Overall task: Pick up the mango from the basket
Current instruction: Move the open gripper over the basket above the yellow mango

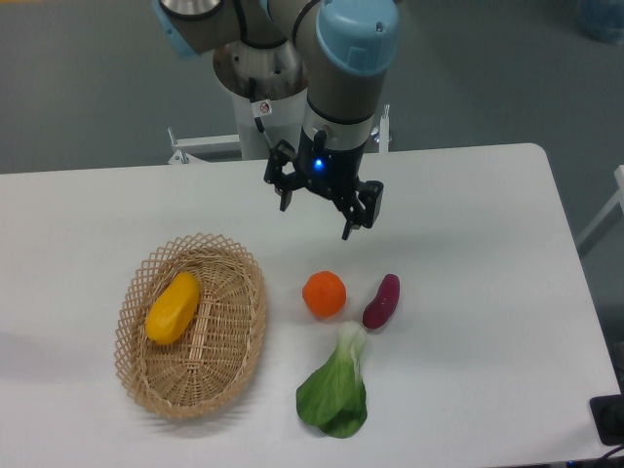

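Mango (173, 308) lies in basket (234, 370), left side. Gripper (316, 207) hangs above desk (487, 244), well apart, jaws spread, holding nothing.

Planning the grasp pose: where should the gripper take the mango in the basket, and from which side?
Likely best from straight above, closing across the mango's narrow middle. It lies flat in the left half of the basket, long axis running upper right to lower left, so the fingers should span its short width. The lattice rim blocks side approaches. The gripper hangs open above the table, holding nothing.

Probably a robotics lab: a bare white table (468, 195) on grey flooring (97, 78), robot pedestal (255, 97) behind.
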Action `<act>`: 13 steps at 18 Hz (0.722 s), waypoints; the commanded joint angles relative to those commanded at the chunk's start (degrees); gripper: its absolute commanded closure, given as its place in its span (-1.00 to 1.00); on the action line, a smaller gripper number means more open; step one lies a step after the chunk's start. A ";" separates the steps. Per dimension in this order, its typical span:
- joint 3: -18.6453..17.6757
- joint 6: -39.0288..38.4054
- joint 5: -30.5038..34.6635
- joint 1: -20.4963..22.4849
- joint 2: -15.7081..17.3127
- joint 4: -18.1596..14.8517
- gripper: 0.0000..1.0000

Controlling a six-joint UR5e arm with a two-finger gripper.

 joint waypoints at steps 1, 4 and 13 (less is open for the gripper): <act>-0.35 -0.09 0.09 -0.17 0.09 0.52 -1.00; -2.20 -0.09 0.00 -0.26 0.79 1.75 -1.00; -8.25 -2.36 -4.31 -1.93 3.34 6.14 -1.00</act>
